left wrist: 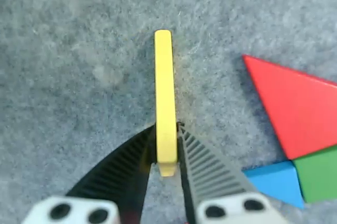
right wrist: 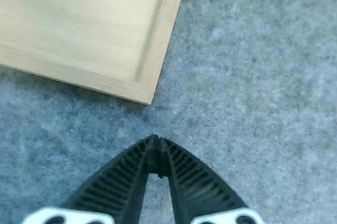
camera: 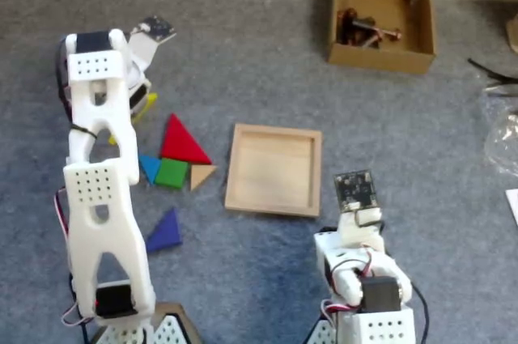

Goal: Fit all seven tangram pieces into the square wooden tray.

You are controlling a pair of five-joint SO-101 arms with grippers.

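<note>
Slippage is risked, since the yellow piece [left wrist: 164,92] is pinched only at one end by the left claw [left wrist: 167,145], well apart from the tray [camera: 275,129]; the right claw [right wrist: 157,155] is shut on nothing beside the tray

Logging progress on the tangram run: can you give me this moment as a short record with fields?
tray: no pieces inside
left end effector: shut on yellow piece, held on edge
right end effector: shut, holding nothing, over carpet beside a tray corner
loose pieces: red triangle, green square, light blue triangle, tan triangle, dark blue triangle, all on carpet on the left arm's side of tray
</note>
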